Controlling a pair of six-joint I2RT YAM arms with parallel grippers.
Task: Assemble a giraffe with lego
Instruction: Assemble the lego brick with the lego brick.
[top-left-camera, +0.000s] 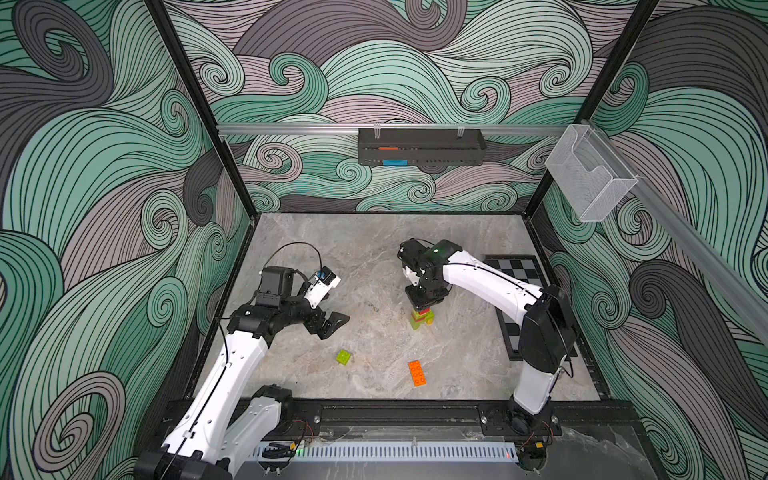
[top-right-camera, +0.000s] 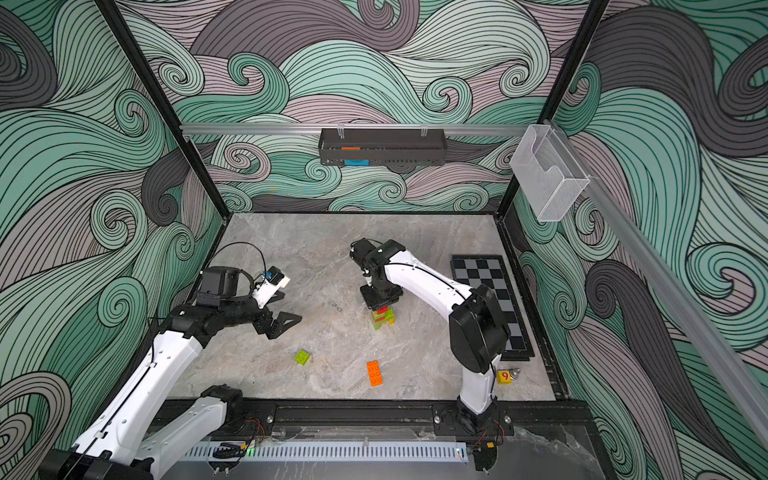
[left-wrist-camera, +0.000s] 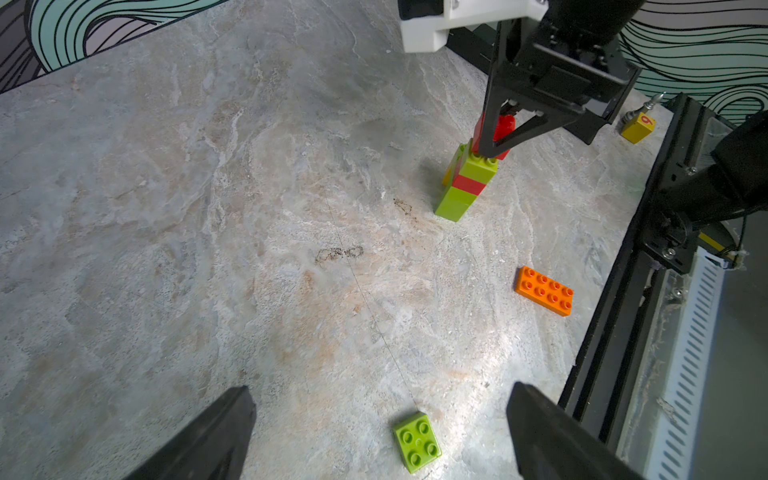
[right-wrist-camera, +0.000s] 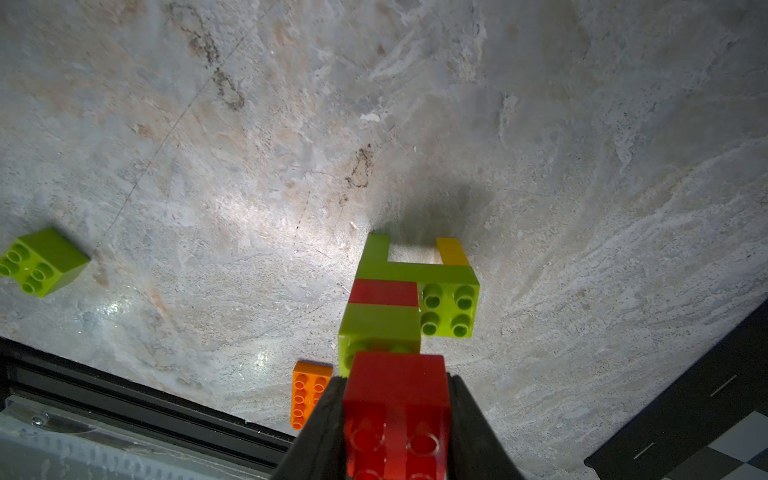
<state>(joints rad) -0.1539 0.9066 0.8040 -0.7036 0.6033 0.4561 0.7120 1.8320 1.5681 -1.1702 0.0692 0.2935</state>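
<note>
Red brick (right-wrist-camera: 397, 415) was clamped in the right gripper (right-wrist-camera: 395, 399), which pointed straight down over the part-built giraffe (top-left-camera: 422, 320). The brick met the top lime brick of the neck; full seating could not be confirmed. The giraffe stood upright near the middle of the surface (top-left-camera: 374, 249), toward its right edge. The left gripper (top-left-camera: 328, 324) hung spread wide and empty near the left edge.

A lime green square brick (top-left-camera: 343, 357) and an orange brick (top-left-camera: 417, 372) lay loose toward the front edge, well apart. A top view showed a yellow cube (top-right-camera: 504, 376) at the front right corner; the right arm hid it in the companion view. The right wrist view showed the yellow leg.

The surface was grey marble-patterned, with a chessboard (top-right-camera: 482, 270) along the right edge. Swirl-patterned walls (top-left-camera: 104, 166) enclosed it.
</note>
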